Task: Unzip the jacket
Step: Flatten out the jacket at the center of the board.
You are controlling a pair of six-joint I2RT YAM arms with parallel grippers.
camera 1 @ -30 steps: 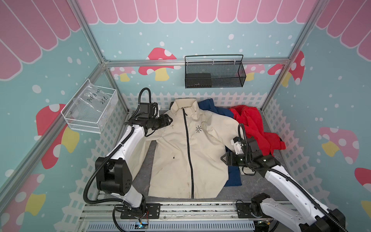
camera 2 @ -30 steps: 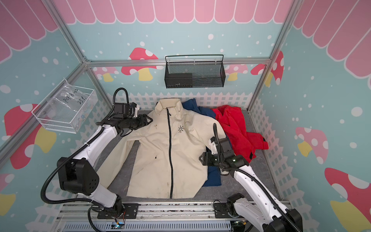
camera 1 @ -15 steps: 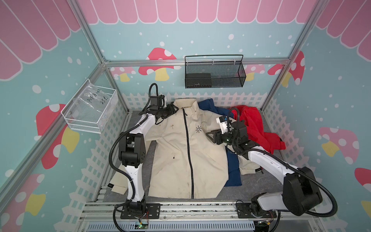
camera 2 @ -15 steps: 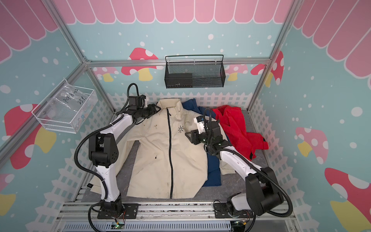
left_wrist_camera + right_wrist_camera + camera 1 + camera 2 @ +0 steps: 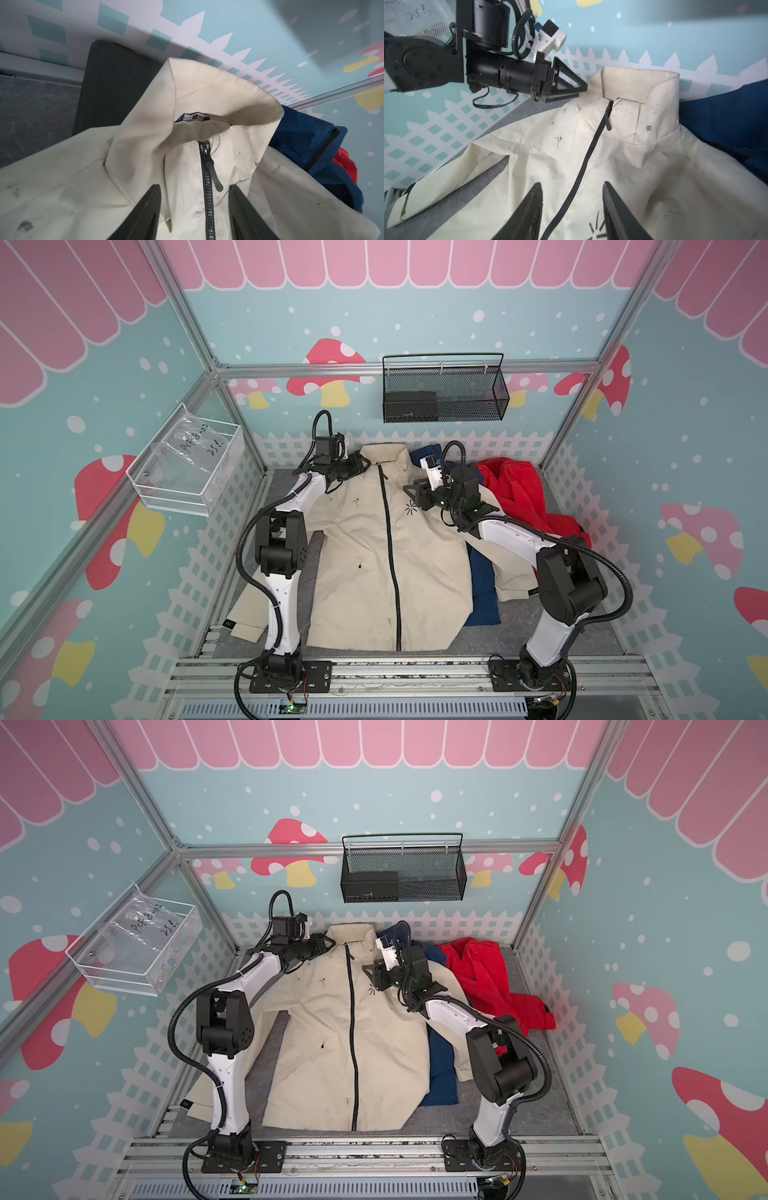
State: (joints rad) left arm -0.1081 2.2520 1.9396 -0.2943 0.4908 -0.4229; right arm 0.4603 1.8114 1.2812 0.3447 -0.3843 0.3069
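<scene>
Cream fabric jacket [image 5: 386,564] lies flat, front up, on the grey mat [image 5: 498,632], collar toward 12 o'clock and hem toward 6 in both top views. Black zipper [image 5: 390,556] runs closed up the middle from hem to collar. Its black pull tab [image 5: 215,176] hangs loose just below the collar's edge (slider sits at the very top of the teeth). Left gripper [image 5: 362,464] hovers at the collar's 9 o'clock side, pointing toward 3. The wrist view shows its fingers [image 5: 145,214] apart, zipper teeth and tab lying in the gap beyond them, nothing pinched. Right gripper [image 5: 411,494] is over the chest at roughly 4 o'clock from the collar, beside the small dark starburst logo [image 5: 410,509]. Its fingers [image 5: 527,214] are likewise apart, to the right of the zipper line, gripping nothing. Whether either fingertip touches cloth: cannot tell. Navy blue garment [image 5: 482,589] pokes out from under the jacket at 3 o'clock. Red garment [image 5: 515,493] is heaped at 2 o'clock, against the navy one.
</scene>
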